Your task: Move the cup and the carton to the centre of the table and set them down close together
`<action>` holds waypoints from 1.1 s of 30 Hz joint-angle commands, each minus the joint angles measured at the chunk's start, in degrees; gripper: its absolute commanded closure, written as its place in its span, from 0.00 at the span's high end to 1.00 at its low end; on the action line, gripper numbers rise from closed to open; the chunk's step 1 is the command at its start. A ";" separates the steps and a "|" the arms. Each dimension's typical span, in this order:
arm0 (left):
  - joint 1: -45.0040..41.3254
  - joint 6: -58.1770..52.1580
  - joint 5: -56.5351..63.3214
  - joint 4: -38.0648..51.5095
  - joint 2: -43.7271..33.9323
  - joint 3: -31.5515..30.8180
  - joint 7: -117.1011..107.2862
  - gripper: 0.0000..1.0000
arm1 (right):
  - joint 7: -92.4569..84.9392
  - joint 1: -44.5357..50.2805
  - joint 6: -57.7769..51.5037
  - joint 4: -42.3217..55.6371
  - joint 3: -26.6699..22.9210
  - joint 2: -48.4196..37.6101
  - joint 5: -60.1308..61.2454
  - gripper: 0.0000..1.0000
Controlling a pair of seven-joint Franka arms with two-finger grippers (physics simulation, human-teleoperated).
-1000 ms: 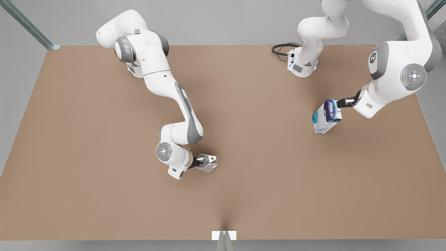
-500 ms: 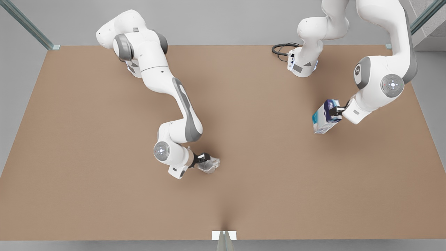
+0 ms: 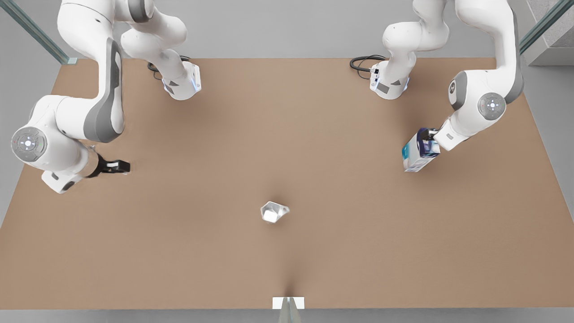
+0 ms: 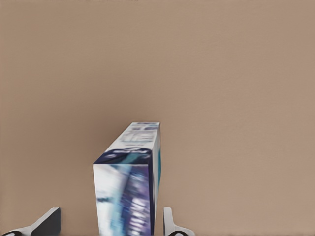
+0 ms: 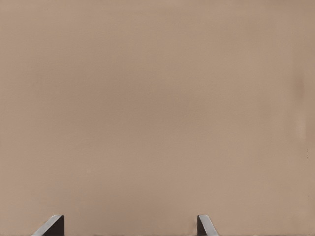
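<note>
**Cup placed near the centre; carton not yet brought over**

A plain light-brown table (image 3: pixel 314 134) spans the front view, with grey floor around it and two white arms mounted along its far edge. The cup (image 3: pixel 273 211) stands alone near the middle of the table, free of any end effector. At the front view's left, the right end effector (image 3: pixel 120 167) hovers over bare table, well apart from the cup. At the front view's right, the left end effector (image 3: pixel 429 140) sits at the top of the carton (image 3: pixel 419 152), which is far from the cup.

In the left wrist view, the carton (image 4: pixel 129 187) stands between the fingers (image 4: pixel 170 223), one close beside it and the other with a visible gap, so the left end effector (image 4: pixel 109 227) is spread around the carton rather than clamped on it.

In the right wrist view, the right end effector (image 5: pixel 130 227) has its fingers (image 5: pixel 205 225) wide apart over plain table (image 5: pixel 157 98), holding nothing.

By my reading, the cup's half looks done. What is left is to grip the carton, carry it across and set it down next to the cup.
</note>
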 commanded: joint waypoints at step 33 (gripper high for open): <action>-0.32 -9.91 -4.84 25.54 14.51 -21.71 -38.26 0.60 | 2.21 -0.25 2.08 4.46 -0.61 5.44 -0.22 1.00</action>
